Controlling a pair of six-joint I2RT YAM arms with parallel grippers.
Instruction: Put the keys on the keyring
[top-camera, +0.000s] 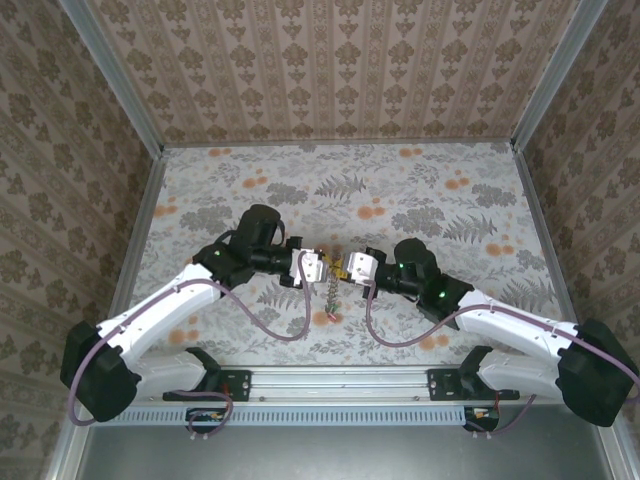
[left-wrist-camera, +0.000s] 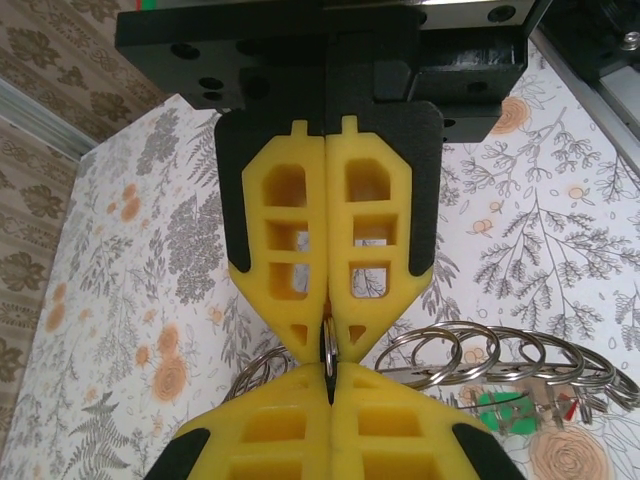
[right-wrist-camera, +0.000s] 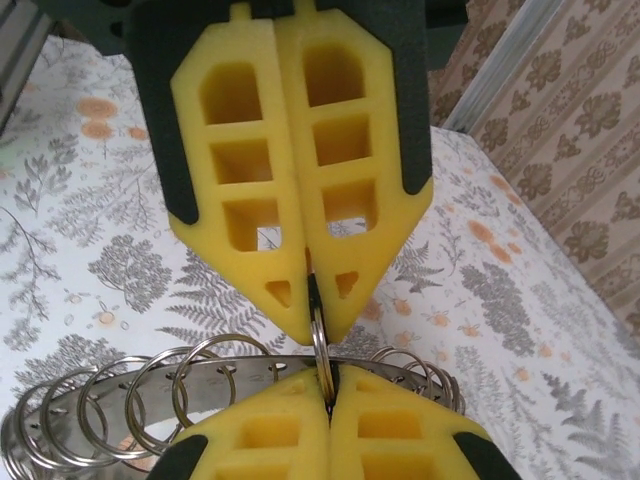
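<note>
Above mid-desk (top-camera: 450, 180), your left fingers (left-wrist-camera: 290, 250) and right fingers (right-wrist-camera: 350, 180) meet tip to tip, both clenched on one thin loop of the dangling keyring (right-wrist-camera: 200, 385), likely prying it open for the keys (left-wrist-camera: 505, 410) hanging nearer the desk.

I count two tools, left tool (left-wrist-camera: 327, 340) and right tool (right-wrist-camera: 314, 315), one keyring (right-wrist-camera: 250, 370), one green key (left-wrist-camera: 505, 411), one red key (left-wrist-camera: 567, 405).

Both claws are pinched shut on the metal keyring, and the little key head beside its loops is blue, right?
Not blue: the key head is green, as the left wrist view shows. The left claw and right claw do pinch the keyring.
</note>
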